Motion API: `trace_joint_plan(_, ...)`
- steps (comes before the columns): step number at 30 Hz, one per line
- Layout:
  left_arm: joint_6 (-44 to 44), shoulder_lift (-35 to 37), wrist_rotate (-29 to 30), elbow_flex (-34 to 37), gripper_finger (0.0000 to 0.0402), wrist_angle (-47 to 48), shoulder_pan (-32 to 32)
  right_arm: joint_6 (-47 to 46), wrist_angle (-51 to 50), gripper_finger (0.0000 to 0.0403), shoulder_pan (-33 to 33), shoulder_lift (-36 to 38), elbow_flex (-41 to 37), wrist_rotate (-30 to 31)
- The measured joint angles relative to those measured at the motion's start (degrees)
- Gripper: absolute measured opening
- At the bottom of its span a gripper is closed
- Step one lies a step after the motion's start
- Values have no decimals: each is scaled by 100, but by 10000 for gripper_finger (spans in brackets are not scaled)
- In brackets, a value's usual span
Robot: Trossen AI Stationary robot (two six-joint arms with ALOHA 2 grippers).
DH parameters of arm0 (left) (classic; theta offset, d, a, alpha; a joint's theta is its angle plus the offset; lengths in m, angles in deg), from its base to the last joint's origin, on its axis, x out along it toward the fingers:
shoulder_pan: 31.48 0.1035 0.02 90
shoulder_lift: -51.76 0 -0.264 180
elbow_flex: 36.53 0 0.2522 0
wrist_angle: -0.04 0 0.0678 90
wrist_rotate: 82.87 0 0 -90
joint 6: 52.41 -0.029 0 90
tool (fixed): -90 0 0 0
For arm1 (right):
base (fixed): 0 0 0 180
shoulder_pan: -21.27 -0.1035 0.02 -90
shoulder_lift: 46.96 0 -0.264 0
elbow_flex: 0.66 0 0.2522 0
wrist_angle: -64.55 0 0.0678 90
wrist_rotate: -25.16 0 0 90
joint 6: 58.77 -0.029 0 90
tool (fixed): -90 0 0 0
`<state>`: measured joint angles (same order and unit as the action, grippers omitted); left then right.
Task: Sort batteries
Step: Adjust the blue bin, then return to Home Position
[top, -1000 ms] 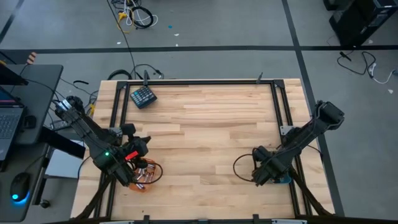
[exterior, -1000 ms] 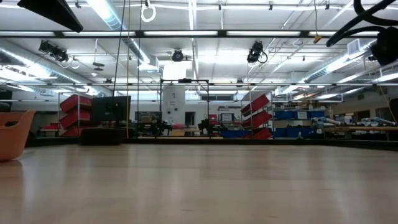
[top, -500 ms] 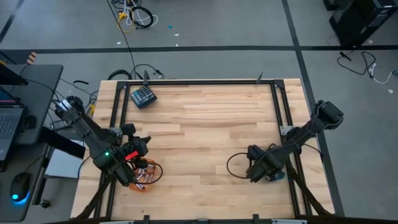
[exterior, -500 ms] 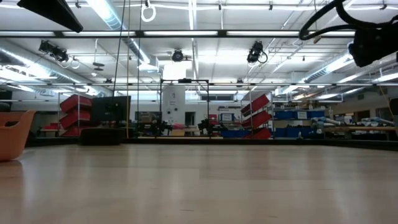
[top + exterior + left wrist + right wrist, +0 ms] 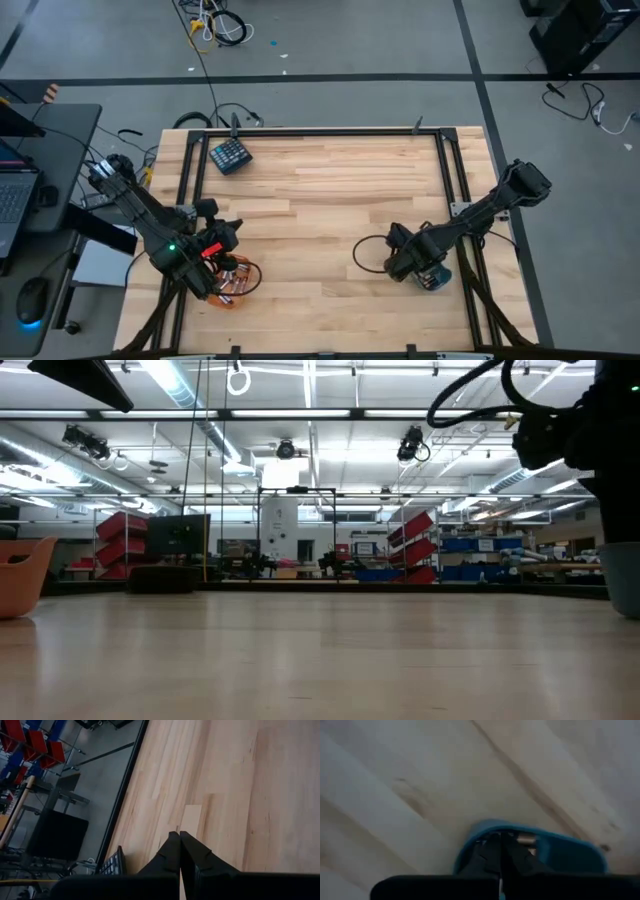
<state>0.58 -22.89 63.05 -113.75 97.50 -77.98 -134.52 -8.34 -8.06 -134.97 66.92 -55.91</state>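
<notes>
An orange tray [image 5: 238, 280] at the table's near left holds several small batteries [image 5: 230, 287]. My left gripper [image 5: 179, 836] hangs shut just above and beside that tray, slanting down toward the table's right side, with nothing between its fingers. A blue tray [image 5: 436, 279] stands at the near right. My right gripper [image 5: 405, 262] points down just to its left, shut [image 5: 500, 840], over the tray's rim [image 5: 470, 851]. Batteries lie inside the blue tray. Whether the right fingers carry anything does not show.
A dark teal keypad-like block [image 5: 230, 155] lies at the far left of the wooden table [image 5: 330, 200]. A black frame [image 5: 445, 170] runs along the table's edges. A cable loop [image 5: 368, 255] hangs beside the right gripper. In the low view the orange tray [image 5: 25, 575] stands far left.
My right gripper has moved toward the table's left edge, staying shut and turning a little at the wrist. The blue tray has moved left along with it. The cable loop has swung along with the arm.
</notes>
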Motion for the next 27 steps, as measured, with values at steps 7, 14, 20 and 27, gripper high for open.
trace_joint_plan(7, 2, 0, 0, 0, 0, -113, 0, -55, -1290, 0, -72, 57, 270, 230)
trace_joint_plan(14, -2908, 146, -98, 11, 0, -2409, 31, 1417, -481, 0, -415, 851, 686, 3119)
trace_joint_plan(20, -7801, 927, -2755, 365, 0, -6480, 855, 7134, 4887, 0, 368, 1627, 472, 2865)
trace_joint_plan(27, -8628, 2647, -3967, 1181, 0, -7203, 2623, 10113, 6417, 0, 907, 2807, 446, 662)
